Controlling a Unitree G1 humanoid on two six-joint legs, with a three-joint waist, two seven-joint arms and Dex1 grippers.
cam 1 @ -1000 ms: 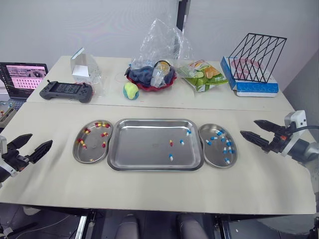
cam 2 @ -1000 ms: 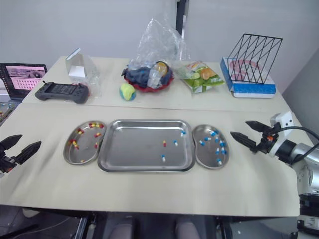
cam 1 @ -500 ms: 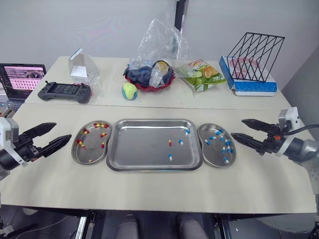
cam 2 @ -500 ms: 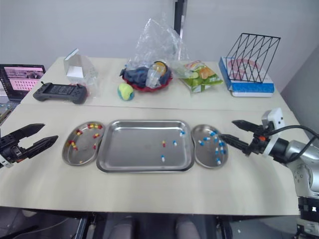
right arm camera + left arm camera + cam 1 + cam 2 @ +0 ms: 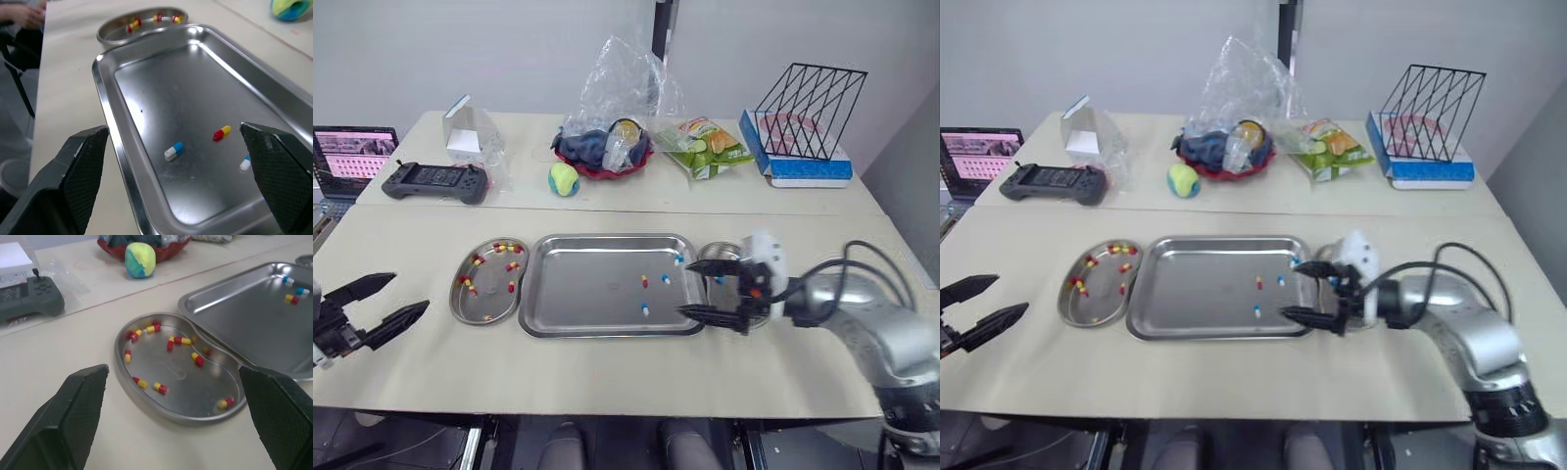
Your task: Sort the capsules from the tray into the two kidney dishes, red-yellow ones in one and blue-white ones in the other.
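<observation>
We see a flat silver metal tray [image 5: 587, 289] in the middle of a long cream table [image 5: 607, 382]. Four little capsules lie in it, all toward its 3 o'clock side. One is a red-yellow capsule [image 5: 644, 282]. The other three are blue-white capsules [image 5: 644, 309]: one just beside the red-yellow one, one nearer 5 o'clock, and one up by the 2 o'clock corner.

At 9 o'clock of the tray, just beside its edge, sits a silver kidney-shaped dish [image 5: 494, 299]. Many red and yellow pills [image 5: 159, 388] lie spread out in it. At 3 o'clock of the tray sits a second silver kidney dish [image 5: 720, 250], mostly hidden behind the arm. We can see a bit of blue inside it.

The right gripper [image 5: 685, 287] has its two black fingers spread wide with nothing between them. Its tips are over the tray's 3 o'clock edge and point toward 9 o'clock. The left gripper [image 5: 409, 294] is spread wide too, and it is empty. It is at 9 o'clock of the dish with the red and yellow pills, well apart from it.

Far back at 12 o'clock we see a green-yellow ball [image 5: 564, 178], a black game controller [image 5: 433, 181] and a black wire rack [image 5: 808, 98].
</observation>
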